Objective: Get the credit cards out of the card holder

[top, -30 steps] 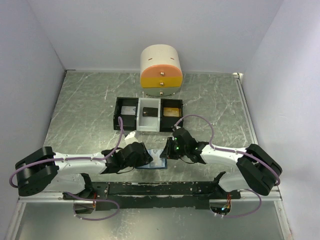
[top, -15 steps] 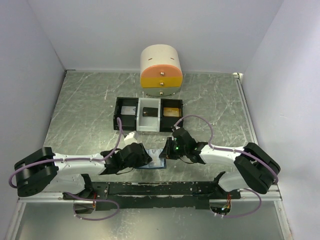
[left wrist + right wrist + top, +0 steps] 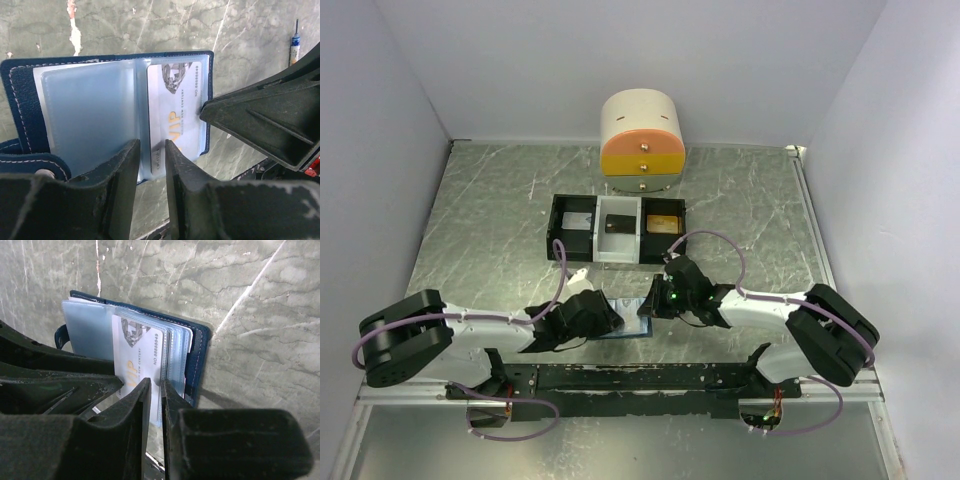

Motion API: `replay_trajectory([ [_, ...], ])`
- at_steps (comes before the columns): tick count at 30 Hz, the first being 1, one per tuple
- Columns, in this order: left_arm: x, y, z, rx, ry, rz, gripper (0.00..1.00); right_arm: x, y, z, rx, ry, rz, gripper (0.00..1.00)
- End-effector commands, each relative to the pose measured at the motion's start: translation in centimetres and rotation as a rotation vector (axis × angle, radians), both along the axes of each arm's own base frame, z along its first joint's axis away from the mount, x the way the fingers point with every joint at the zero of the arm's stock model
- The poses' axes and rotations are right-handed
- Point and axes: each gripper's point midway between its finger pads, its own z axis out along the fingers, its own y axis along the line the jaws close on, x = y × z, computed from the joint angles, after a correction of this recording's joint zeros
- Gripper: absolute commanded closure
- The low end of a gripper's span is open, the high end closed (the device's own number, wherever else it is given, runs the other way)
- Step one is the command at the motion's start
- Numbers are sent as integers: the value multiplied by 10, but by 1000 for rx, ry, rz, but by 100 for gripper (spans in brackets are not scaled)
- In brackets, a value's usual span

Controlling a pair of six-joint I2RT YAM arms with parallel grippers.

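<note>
The card holder (image 3: 85,110) lies open on the table near the front edge, between both arms (image 3: 628,326). Its clear blue sleeves are fanned out. A white credit card (image 3: 177,115) printed "VIP" sits in the right-hand sleeve (image 3: 137,350). My left gripper (image 3: 151,147) stands over the holder's near edge. Its jaws are a narrow gap apart, either side of the card's near corner. My right gripper (image 3: 156,385) is pinched on the edge of the sleeves at the holder's right side. A tan-gold card (image 3: 663,222) lies in the tray.
A black-and-white three-compartment tray (image 3: 558,232) stands behind the holder. Farther back is a round cream and orange drawer unit (image 3: 642,145). Walls close in on three sides.
My left jaws have narrowed around the card's corner and the left arm has shifted slightly. The right gripper has stayed pinched on the sleeves.
</note>
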Motion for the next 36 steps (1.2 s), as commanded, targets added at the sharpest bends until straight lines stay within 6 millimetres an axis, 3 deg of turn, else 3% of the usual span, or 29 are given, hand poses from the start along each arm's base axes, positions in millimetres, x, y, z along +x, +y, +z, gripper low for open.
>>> replay_trajectory([
  [1,0,-5,2,-67,-9,-5,63,-8,-9,-15,-35,32,-5,85],
  [10,1,-5,8,-177,-6,1,78,-9,-9,-17,-48,42,6,85],
  [16,2,4,11,-156,-16,17,93,-7,-10,-15,-50,35,-2,85],
  [22,2,7,11,-117,-13,18,93,-1,-6,-3,-48,2,11,85],
  [26,1,7,8,-109,-3,12,93,7,1,17,-25,-62,45,83],
  [29,0,4,9,-114,-2,5,93,4,17,37,37,-101,143,81],
  [33,2,1,13,-111,-8,-4,93,-2,32,38,63,-85,209,81],
  [36,2,0,14,-107,-7,-8,93,-1,24,18,8,-32,146,81],
])
